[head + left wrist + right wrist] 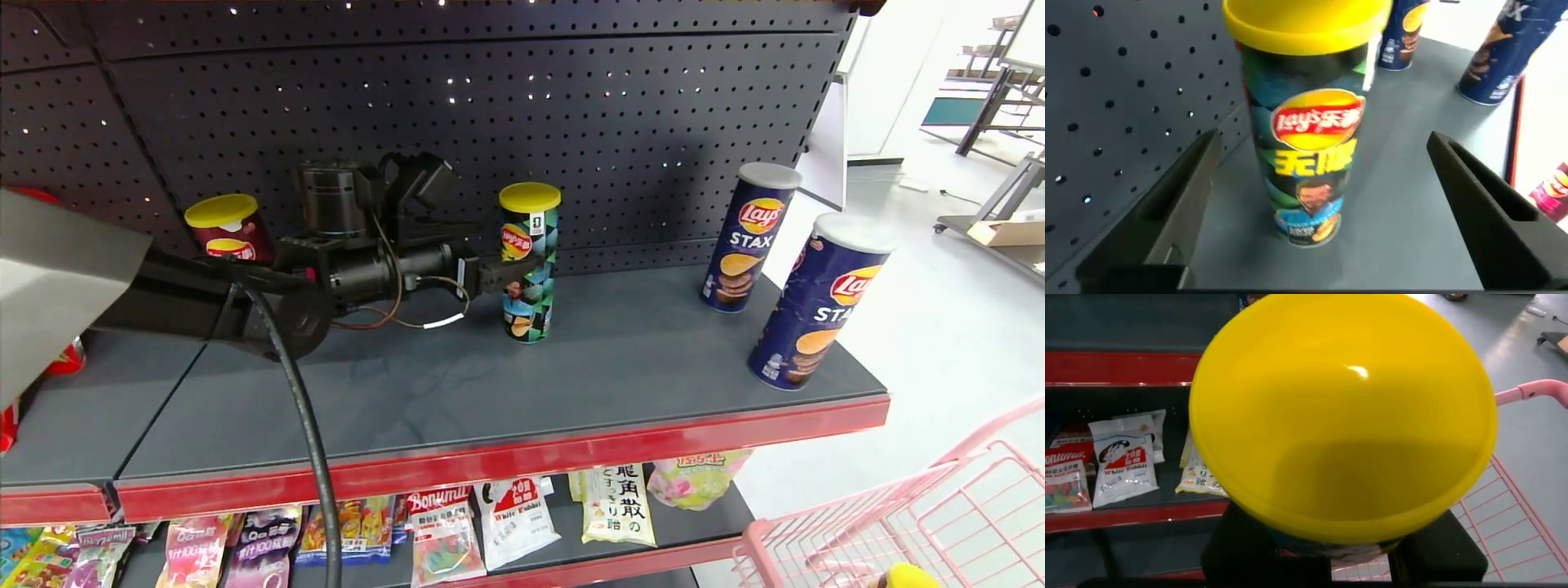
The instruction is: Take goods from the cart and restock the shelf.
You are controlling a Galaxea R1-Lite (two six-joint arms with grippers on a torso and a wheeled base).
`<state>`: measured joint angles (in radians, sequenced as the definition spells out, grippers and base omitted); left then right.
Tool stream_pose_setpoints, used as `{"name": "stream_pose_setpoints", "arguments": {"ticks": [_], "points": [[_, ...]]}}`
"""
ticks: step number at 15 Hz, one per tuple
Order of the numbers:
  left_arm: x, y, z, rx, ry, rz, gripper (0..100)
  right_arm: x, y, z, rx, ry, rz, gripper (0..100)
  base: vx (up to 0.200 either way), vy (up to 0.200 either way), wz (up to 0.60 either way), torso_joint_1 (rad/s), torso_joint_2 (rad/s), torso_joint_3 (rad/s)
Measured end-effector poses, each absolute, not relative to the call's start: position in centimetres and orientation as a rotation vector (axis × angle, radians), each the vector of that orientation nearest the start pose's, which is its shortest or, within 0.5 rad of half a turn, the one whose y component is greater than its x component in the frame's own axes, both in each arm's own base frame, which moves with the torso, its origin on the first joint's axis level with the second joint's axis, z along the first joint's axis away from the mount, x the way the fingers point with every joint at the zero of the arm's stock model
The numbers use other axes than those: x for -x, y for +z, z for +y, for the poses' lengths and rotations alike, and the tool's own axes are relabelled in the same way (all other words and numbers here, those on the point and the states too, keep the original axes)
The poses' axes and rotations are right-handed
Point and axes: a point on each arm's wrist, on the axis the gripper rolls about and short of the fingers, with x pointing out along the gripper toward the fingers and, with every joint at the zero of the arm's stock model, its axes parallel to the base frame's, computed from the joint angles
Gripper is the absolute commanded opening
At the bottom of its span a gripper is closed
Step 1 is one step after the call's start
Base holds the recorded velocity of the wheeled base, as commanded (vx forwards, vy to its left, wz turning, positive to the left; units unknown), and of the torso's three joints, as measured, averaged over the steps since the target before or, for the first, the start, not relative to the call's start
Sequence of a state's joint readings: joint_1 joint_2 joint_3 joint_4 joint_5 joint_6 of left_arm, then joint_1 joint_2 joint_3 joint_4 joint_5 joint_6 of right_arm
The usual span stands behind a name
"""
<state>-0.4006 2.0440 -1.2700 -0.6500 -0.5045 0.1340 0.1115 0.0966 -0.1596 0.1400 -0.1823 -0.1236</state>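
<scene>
On the dark shelf [490, 384] a teal-patterned chip can [535, 306] with a yellow lid stands upright near the pegboard back. My left gripper [522, 273] is level with its middle and open. In the left wrist view the can [1310, 122] stands between the spread fingers [1184, 204], apart from both. The right wrist view looks down on the yellow lid [1343, 416] of another can. My right gripper [1335, 555] is shut on that can's body just under the lid, above the pink cart [1527, 392]. A bit of yellow [906, 576] shows at the cart's edge.
Two blue chip cans [739, 237] [816, 302] stand at the shelf's right end, the nearer one close to the red front lip. A red can with a yellow lid [224, 224] sits at the back left, behind my left arm. Snack bags [506, 514] fill the lower shelf. The pink cart [922, 523] is at lower right.
</scene>
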Motion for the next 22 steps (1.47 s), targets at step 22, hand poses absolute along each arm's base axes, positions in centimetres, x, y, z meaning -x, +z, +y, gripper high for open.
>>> {"name": "stream_pose_setpoints", "arguments": {"ticks": [22], "points": [[-42.6,17.2,-22.4,-0.079,-0.940,-0.007,100,2.6,10.7,-0.7,0.136,-0.067,0.089,0,0.000,0.000,0.00,0.000,0.00,0.000]]}}
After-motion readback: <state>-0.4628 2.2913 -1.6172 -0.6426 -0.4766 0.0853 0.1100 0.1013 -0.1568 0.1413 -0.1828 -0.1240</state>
